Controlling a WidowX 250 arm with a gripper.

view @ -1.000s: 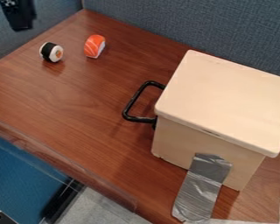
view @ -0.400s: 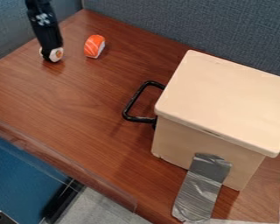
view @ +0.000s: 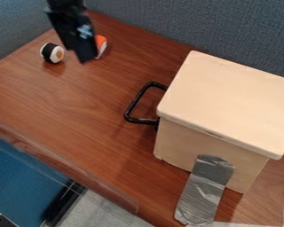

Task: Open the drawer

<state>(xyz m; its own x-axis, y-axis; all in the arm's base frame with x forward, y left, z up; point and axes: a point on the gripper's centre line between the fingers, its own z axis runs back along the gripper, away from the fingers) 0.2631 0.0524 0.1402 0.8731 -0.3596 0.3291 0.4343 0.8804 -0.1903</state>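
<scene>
At the upper left, the black gripper hangs over the table, up and to the left of the drawer's handle and well apart from it. Whether it is open or shut cannot be made out. A pale wooden box stands on the right of the table, and its black loop handle sticks out from the left side. The drawer front behind the handle is mostly hidden by the lid's edge.
A sushi roll toy lies left of the gripper. An orange sushi toy is partly behind it. Silver tape runs from the box to the brown table. Grey-blue partitions border the back and left.
The gripper has come in from the top left corner, passed in front of the sushi roll, and moved right and slightly down. The box and handle have not moved.
</scene>
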